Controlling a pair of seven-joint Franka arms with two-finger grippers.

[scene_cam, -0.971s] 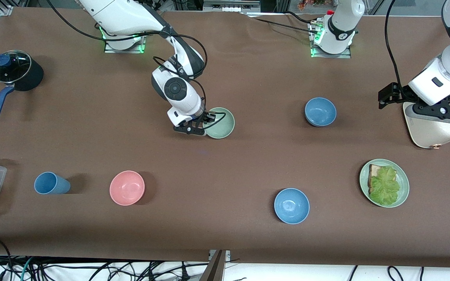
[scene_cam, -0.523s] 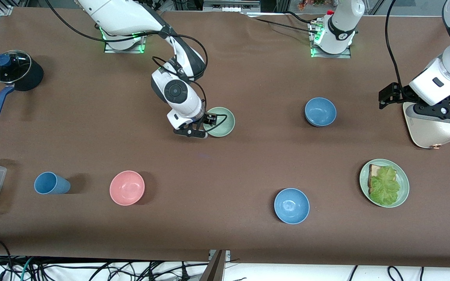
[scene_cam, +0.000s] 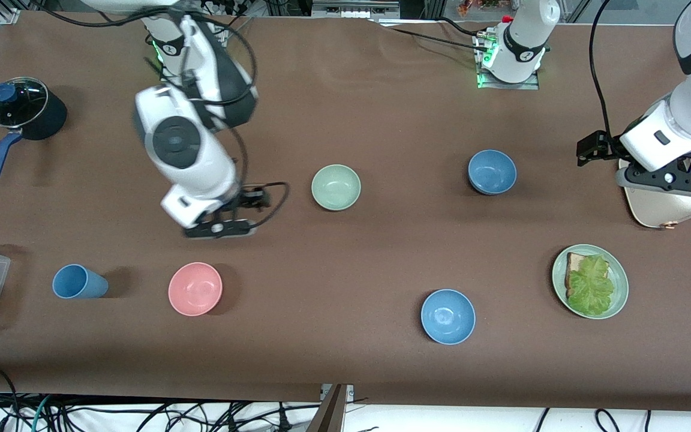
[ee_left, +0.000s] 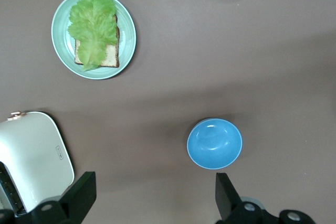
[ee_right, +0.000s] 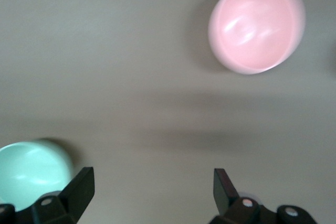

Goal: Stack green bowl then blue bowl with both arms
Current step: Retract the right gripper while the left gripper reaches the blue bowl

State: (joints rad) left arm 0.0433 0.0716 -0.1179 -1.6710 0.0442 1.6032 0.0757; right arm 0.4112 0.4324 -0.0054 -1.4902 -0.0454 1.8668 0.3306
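Green bowl (scene_cam: 336,187) upright on bare tabletop (scene_cam: 381,252), alone, nothing stacked. Blue bowl (scene_cam: 492,171) well apart from green bowl, toward left arm's end. Left gripper (scene_cam: 660,180) over white toaster (scene_cam: 669,204), fingers spread, nearer blue bowl. Right gripper (scene_cam: 219,225) raised, between green bowl and pink bowl (scene_cam: 195,288), fingers spread, empty. Right wrist view catches green bowl (ee_right: 31,174) just beside one finger; left wrist view shows blue bowl (ee_left: 214,144) just beyond one finger.

The green bowl (scene_cam: 336,187) sits mid-table, with the blue bowl (scene_cam: 492,171) beside it toward the left arm's end. Nearer the front camera lie a pink bowl (scene_cam: 195,288), a second blue bowl (scene_cam: 447,316), and a plate (scene_cam: 619,299) holding what looks like bread with lettuce (scene_cam: 590,286).
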